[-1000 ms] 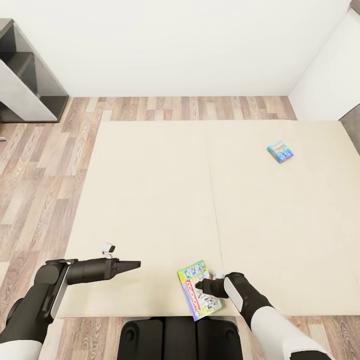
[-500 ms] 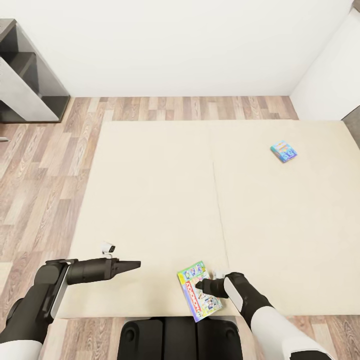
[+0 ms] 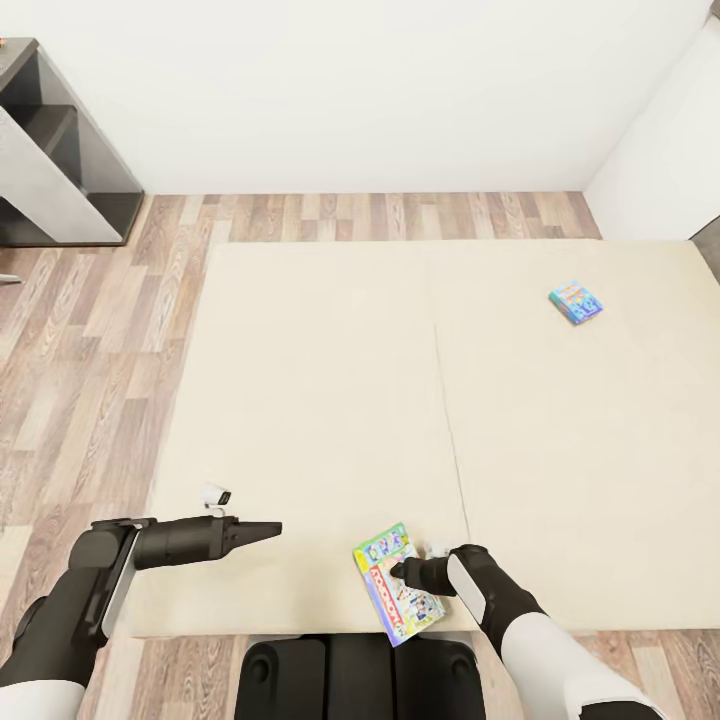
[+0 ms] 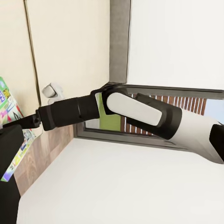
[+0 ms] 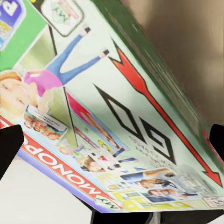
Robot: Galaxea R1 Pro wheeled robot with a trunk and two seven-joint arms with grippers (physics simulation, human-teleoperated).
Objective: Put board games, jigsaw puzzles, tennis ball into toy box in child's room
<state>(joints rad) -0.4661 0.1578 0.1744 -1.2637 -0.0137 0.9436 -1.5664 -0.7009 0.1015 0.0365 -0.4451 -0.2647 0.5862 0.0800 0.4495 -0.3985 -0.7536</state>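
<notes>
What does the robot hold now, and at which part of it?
The right hand grips the green Monopoly game box at its long right edge, near the middle. The left hand holds nothing.

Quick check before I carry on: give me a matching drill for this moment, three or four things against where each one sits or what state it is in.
Things:
1. Monopoly board game
2. small blue board game
3. left gripper
4. dark shelf unit

Places or states:
A. on the wood floor by the white wall, at the head view's upper left
B. lying on the bed's far right part, nothing touching it
C. hanging free over the mattress, holding nothing
D. at the near edge of the bed, with the right gripper at it

Pairs: 1-D, 2-B, 3-C, 4-A
</notes>
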